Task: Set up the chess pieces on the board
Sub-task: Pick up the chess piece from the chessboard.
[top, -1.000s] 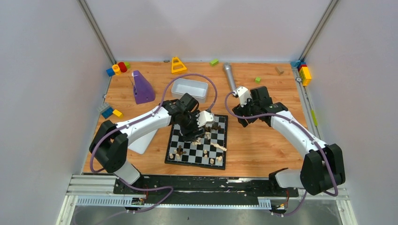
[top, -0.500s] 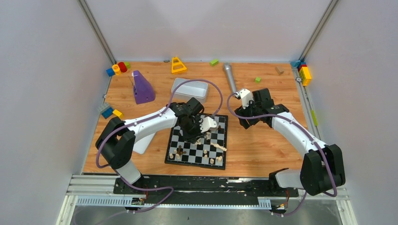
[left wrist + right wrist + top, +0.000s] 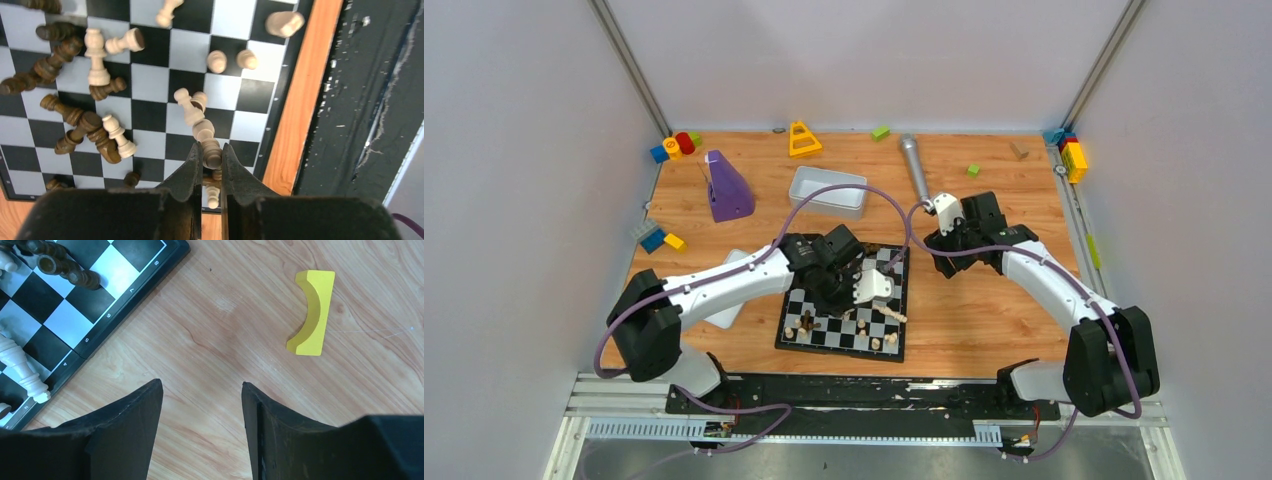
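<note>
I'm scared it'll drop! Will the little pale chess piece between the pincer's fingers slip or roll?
The pale piece looks smooth and rounded, so it might slip out of the left pincer. It looks like small wood, probably light and stiff. Dropped, it would likely roll on the flat board, where many pieces already lie toppled.

We see the desk (image 3: 984, 320) from high above; both wrist views look steeply down, close, sharing the board (image 3: 822, 338) with it.
</note>
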Available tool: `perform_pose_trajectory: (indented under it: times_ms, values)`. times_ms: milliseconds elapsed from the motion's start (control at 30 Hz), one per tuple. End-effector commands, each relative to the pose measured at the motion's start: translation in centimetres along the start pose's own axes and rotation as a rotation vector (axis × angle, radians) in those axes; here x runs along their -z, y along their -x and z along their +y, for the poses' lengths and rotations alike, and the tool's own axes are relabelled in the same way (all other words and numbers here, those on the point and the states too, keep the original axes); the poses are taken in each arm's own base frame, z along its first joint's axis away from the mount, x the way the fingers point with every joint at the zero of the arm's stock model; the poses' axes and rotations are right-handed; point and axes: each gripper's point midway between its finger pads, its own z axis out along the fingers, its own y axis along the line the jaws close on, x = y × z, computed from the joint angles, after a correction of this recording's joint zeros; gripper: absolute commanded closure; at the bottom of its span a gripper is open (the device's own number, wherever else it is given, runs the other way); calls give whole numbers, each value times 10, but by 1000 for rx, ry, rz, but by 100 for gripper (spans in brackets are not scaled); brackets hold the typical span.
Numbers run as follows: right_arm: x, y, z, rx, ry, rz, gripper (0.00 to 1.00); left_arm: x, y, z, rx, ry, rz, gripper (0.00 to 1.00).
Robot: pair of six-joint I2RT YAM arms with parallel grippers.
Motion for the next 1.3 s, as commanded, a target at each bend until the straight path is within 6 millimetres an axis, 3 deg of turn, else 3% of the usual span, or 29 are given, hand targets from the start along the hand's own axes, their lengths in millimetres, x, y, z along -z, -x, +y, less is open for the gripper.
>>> perform_pose_trajectory:
  times_ms: [0,100,300,733,900,1100,1200,1267]
  values:
    - [-3,2,-1,-11,0,-20,40,7,9,-24,-58,-27,-19,93]
    - [-5,0,0,-11,0,-12,40,0,14,-37,-84,-74,-12,93]
    - [-5,-2,0,-11,1,-11,40,-12,19,-43,-97,-109,15,94]
    - [-8,-5,1,-13,9,2,40,16,31,-46,-124,-66,-79,97]
    - [-11,-7,1,-13,12,14,40,24,36,-32,-139,39,-125,99]
    - [-13,-6,1,-17,18,16,40,28,34,14,-120,299,-114,100]
    - [-4,11,12,-15,77,-50,40,28,34,18,-122,310,-146,100]
    - [7,30,31,-2,186,-126,40,30,38,18,-132,302,-203,100]
